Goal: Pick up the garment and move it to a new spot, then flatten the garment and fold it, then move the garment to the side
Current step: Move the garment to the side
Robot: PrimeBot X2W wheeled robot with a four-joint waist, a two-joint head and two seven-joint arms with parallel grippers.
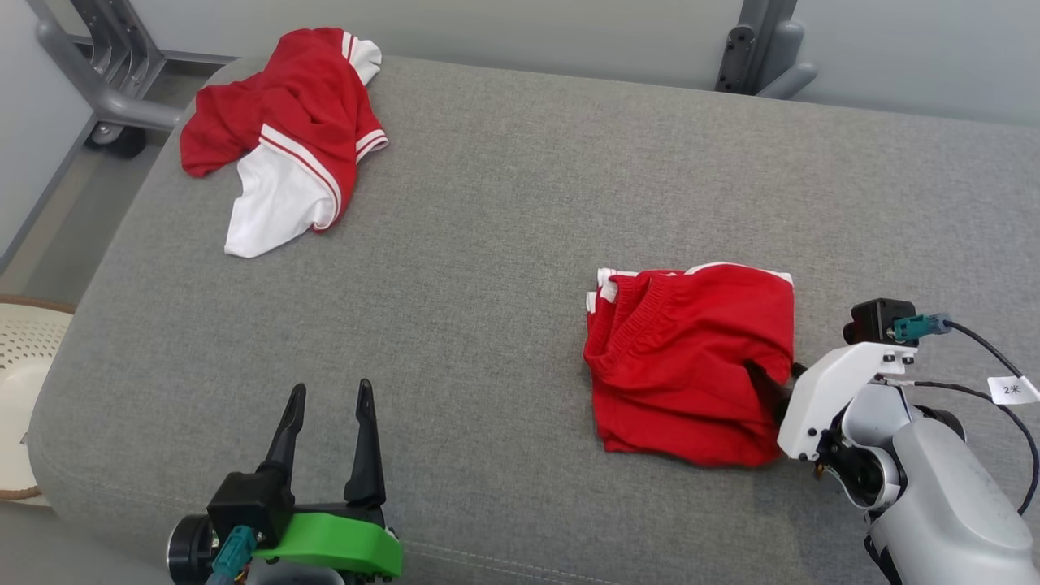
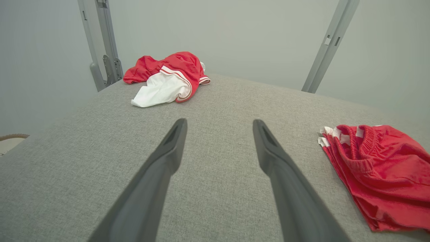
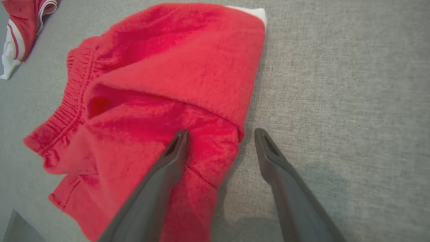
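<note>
Shorts (image 1: 691, 366) plus one crumpled garment (image 1: 284, 138) make two; left hand (image 1: 330, 388) and right hand (image 3: 221, 134) both hang released.

basket (image 1: 24, 390): cut off at left edge | shorts (image 2: 379, 174): wholly inside the frame | cable tag (image 1: 1011, 390): text unclear

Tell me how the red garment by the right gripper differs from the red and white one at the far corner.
The folded red garment lies as a compact stack; the red and white garment is a crumpled heap. The folded one shows mostly red, the crumpled one a large white panel. Both lie on the grey cushion.
</note>
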